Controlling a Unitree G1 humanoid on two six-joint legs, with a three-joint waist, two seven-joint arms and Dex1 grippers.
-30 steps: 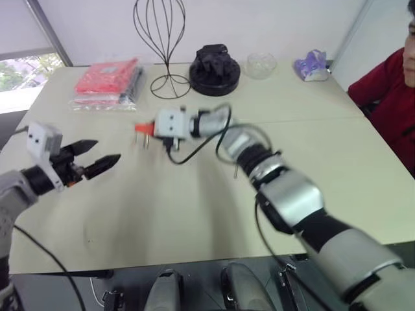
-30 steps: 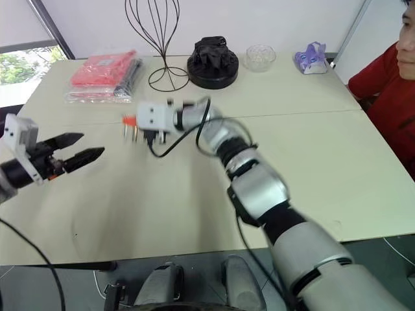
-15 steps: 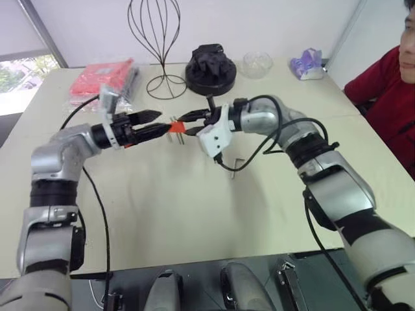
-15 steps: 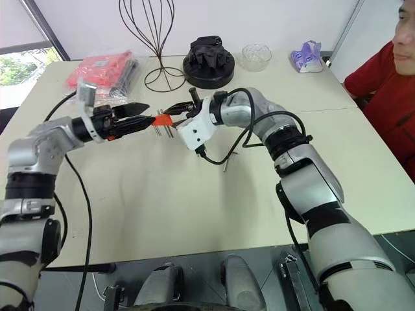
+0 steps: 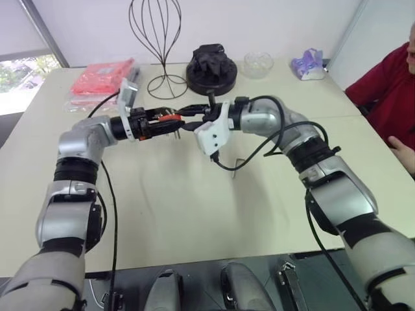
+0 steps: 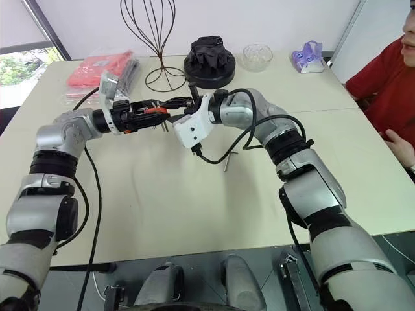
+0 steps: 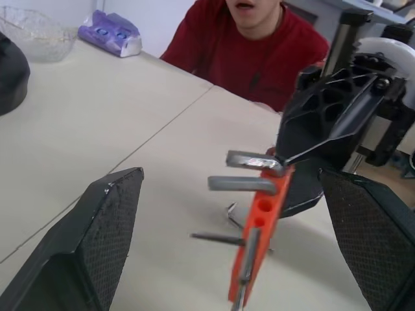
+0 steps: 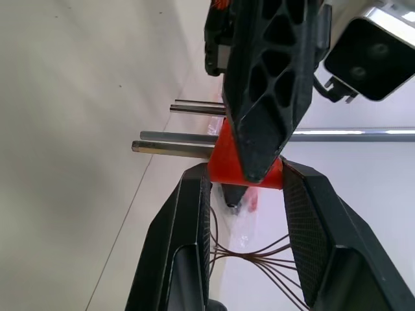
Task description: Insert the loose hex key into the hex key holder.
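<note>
The left pincer [image 7: 233, 246] has slid forward, open, straddling the hex key holder [image 7: 256, 243] gripped by the right pincer [image 8: 246, 188].

Head eyes overlook the table [image 5: 162, 214]; wrist cameras, seemingly close, face each other.

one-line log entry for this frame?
right gripper: shut on hex key holder, above table | left gripper: open, around holder | loose hex key: on table

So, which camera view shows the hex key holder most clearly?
The left wrist view: the hex key holder shows its holes and keys, held by the right gripper. The right wrist view shows only one end; the eye views show a small orange spot.
</note>
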